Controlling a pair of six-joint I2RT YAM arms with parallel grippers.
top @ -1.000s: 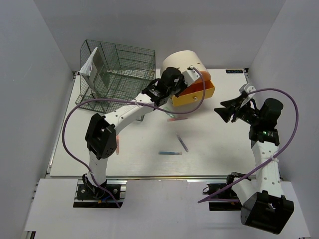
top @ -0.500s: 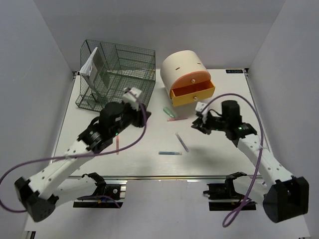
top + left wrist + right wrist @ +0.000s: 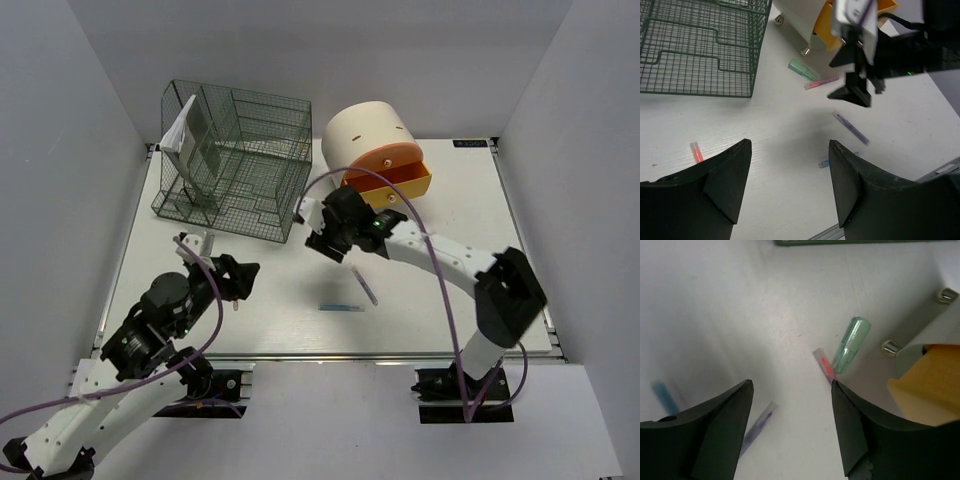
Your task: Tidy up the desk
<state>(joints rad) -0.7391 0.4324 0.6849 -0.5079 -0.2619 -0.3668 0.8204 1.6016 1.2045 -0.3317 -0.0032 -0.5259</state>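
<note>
The white rectangular desk (image 3: 290,275) lies flat, faintly lined.

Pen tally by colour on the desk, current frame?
green pen: 1
red pens: 2
purple pen: 1
blue pen: 1
Total on the desk: 5

- The table (image 3: 430,300) is seen as a smooth, matt white board, faintly lined, and is edged with a silver metal rail (image 3: 330,357).
- The rack (image 3: 240,150) is formed of thin wire mesh coated dark green.
- The drawer unit (image 3: 365,130) appears to be matt cream plastic, with a matt orange-yellow drawer (image 3: 420,180).
- A pen (image 3: 852,342) of translucent green plastic is shown.
- The left claw (image 3: 790,150) and right claw (image 3: 790,385) are finished in matt black plastic.
</note>
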